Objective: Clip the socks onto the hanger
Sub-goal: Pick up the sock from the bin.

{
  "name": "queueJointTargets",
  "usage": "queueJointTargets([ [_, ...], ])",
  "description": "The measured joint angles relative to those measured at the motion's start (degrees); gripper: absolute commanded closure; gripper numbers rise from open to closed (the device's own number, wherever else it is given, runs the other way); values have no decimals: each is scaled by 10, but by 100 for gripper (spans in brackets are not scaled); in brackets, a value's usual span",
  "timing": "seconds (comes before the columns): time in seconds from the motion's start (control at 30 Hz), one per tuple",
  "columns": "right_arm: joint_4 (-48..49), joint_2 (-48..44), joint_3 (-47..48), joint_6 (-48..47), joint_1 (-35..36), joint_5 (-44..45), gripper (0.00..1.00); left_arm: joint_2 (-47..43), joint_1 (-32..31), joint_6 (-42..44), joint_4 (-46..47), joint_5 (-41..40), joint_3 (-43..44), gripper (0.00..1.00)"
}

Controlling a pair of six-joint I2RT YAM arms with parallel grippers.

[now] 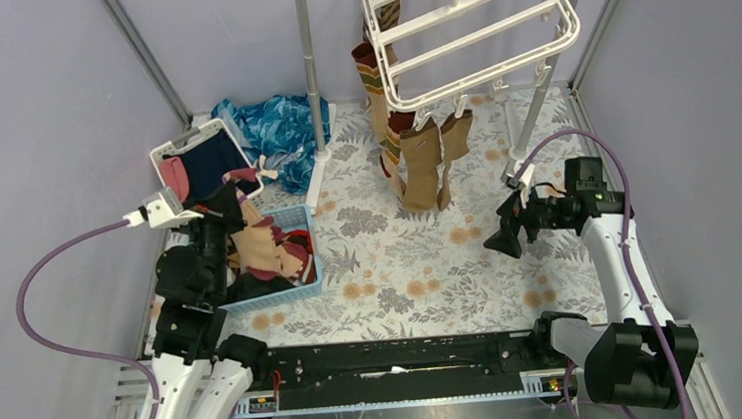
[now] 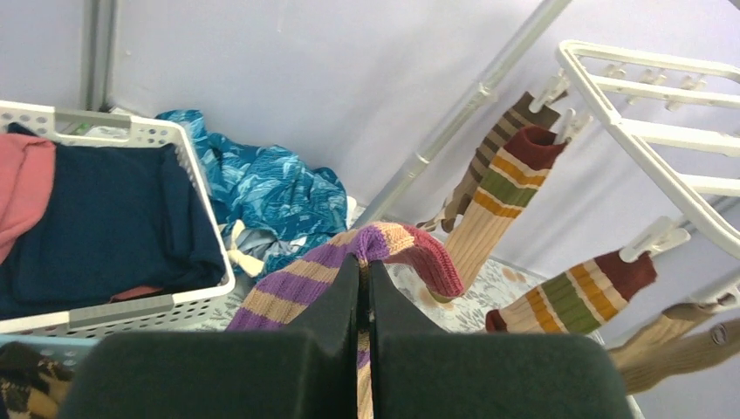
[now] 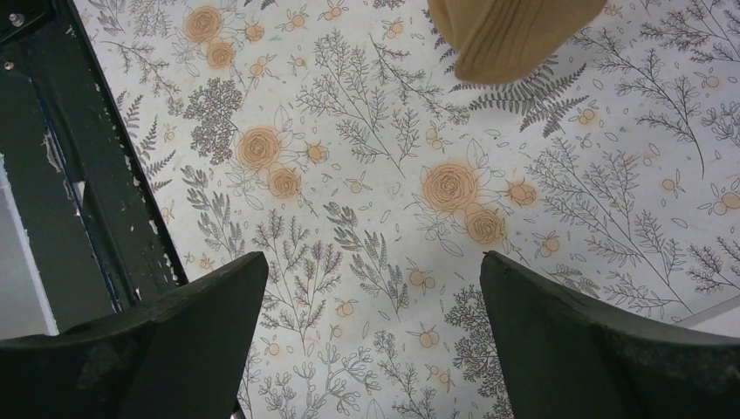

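Observation:
The white hanger (image 1: 473, 31) hangs at the back, with several socks (image 1: 422, 165) clipped along its near and left edges. In the left wrist view the hanger (image 2: 646, 131) is at the right, with banded socks (image 2: 502, 188) dangling from its clips. My left gripper (image 2: 364, 262) is shut on a purple-and-tan striped sock (image 2: 297, 284) with a pink-red cuff, held above the blue basket (image 1: 297, 275). That held sock (image 1: 255, 244) droops over the basket. My right gripper (image 1: 504, 239) hovers open over the floral cloth; nothing is between its fingers (image 3: 218, 305). A tan sock toe (image 3: 506, 35) hangs ahead of it.
A white basket (image 1: 172, 150) with navy and pink clothes sits at the back left. A blue patterned cloth (image 1: 276, 127) lies beside it, by the upright rack pole (image 1: 310, 64). The blue basket holds more socks. Grey walls close in left and right.

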Motion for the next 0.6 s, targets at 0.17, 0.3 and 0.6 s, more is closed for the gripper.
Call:
queueJointTargets([
  [0.17, -5, 0, 0, -8, 0, -5, 0, -4, 0, 11, 9, 50, 8, 100],
  [0.3, -8, 0, 0, -15, 0, -14, 0, -6, 0, 16, 18, 86, 18, 100],
  [0.6, -19, 0, 0, -33, 0, -27, 0, -11, 0, 16, 38, 150, 24, 100],
])
